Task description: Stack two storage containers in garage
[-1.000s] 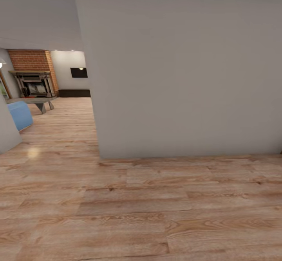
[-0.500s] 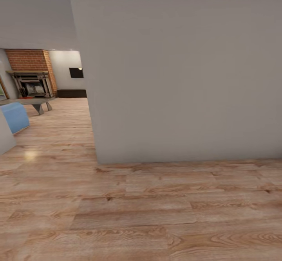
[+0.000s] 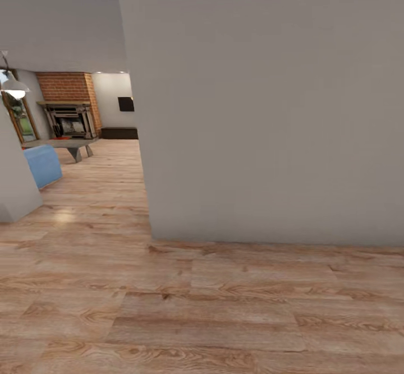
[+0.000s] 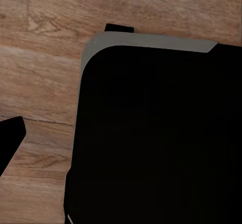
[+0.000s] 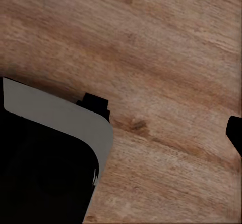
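1. A plain grey wall [image 3: 269, 110] stands close ahead in the head view; its corner edge runs down left of centre and meets the plank floor [image 3: 202, 306].
2. Left of that corner the living room [image 3: 84, 138] opens up, well beyond the wall; the same light wood planks run into it.
3. At its far end stands a dark fireplace [image 3: 70, 120] backed by red brick [image 3: 67, 87]; a low grey bench [image 3: 70, 145] lies in front of it.
4. A blue sofa end [image 3: 44, 165] shows near the left edge, partly hidden by a second grey wall piece [image 3: 14, 183]; a white lamp [image 3: 12, 85] hangs above.
5. A dark screen [image 3: 126, 104] sits on the far pale wall, above a dark low cabinet [image 3: 119, 133].
6. The containers cannot be seen from here, so I cannot tell where they lie.
7. The left wrist view looks down on the robot's black base [image 4: 156, 143] with its grey rim, over wood planks; a black tip [image 4: 9, 141] juts in at one edge; whether the left pincer is spread or pressed together, I cannot tell.
8. The right wrist view shows the base corner [image 5: 45, 173] over planks; a black tip [image 5: 236, 130] at the edge; the right pincer's state cannot be told either.
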Motion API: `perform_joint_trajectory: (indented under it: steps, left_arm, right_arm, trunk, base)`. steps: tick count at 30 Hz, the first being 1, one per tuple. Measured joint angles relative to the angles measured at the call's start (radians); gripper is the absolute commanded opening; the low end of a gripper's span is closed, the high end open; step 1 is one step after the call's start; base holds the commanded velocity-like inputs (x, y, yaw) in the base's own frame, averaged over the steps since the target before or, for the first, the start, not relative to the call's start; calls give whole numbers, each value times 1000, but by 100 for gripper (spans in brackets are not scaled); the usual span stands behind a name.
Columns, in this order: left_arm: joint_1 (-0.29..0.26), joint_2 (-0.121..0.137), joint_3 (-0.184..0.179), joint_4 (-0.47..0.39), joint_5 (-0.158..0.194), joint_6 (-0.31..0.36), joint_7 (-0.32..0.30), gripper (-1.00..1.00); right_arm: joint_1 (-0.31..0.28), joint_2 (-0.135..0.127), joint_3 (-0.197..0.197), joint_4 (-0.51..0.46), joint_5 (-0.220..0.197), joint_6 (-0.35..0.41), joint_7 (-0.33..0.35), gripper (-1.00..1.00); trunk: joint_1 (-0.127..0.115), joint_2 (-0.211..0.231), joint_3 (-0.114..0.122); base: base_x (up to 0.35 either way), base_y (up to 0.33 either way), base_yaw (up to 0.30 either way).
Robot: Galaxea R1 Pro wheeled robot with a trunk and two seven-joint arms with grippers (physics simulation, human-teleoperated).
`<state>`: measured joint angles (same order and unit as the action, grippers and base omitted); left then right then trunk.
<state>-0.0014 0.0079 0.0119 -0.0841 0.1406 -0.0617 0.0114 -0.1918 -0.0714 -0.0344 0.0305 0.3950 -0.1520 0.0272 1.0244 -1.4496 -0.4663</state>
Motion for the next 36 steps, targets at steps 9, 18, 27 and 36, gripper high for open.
perform_joint_trajectory:
  steps: [9,18,27,36]
  left_arm:
    - [0,0,0,0,0,1,0,100]
    - [0,0,0,0,0,0,0,100]
    - [0,0,0,0,0,-1,0,100]
    - [0,0,0,0,0,-1,0,100]
  right_arm:
    - [0,-3,0,0,0,-1,0,100]
    - [0,-5,0,0,1,-1,0,100]
    - [0,-7,0,0,0,-2,0,100]
    - [0,-7,0,0,1,-2,0,100]
  trunk:
    - [0,0,0]
    - [0,0,0]
    - [0,0,0]
    - [0,0,0]
  base:
    - [324,0,267]
    - [324,0,268]
    - [324,0,268]
    - [324,0,268]
